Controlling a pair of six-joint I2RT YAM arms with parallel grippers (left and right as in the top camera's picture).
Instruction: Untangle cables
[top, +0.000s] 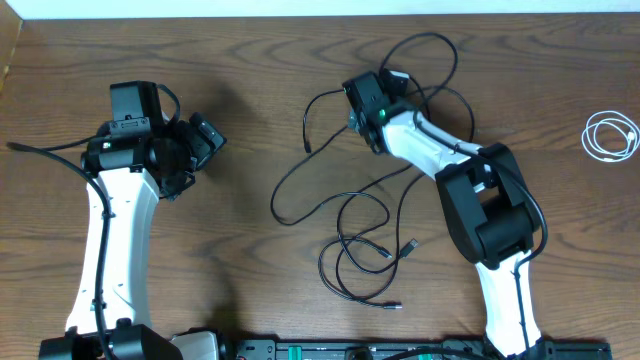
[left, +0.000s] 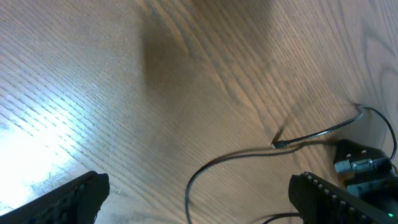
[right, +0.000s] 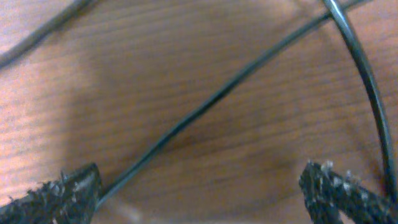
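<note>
Black cables (top: 340, 235): thin, looped, crossing on bench (top: 250, 90); white cord (top: 612, 133) coiled apart; left gripper (left: 199, 199), right gripper (right: 199, 193) jaws wide.

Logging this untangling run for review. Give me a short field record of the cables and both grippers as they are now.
black cables: loose overlapping loops mid-table, plug ends lying free
white cord: coiled apart from the tangle, near the table edge on the right arm's side
left gripper: open, holding nothing, off to the side of the tangle
right gripper: open, low over one black strand, not gripping
</note>
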